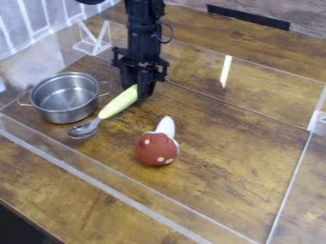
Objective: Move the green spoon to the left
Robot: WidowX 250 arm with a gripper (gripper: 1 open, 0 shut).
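Three things lie on the wooden surface [242, 143]. At the left stands a small metal pot [64, 96]. Just beside it, the green spoon [109, 109] lies slanted, its silver bowl near the pot, perhaps touching it. The claw [139, 88] is closed on the handle's upper end. Right of it lies a red-and-white mushroom toy [158, 145].

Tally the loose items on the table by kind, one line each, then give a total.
Spoons: 1, the green spoon, its handle end in the shut pincer
Pots: 1, the small metal pot
Mushroom toys: 1, the red-and-white mushroom toy
Total: 3
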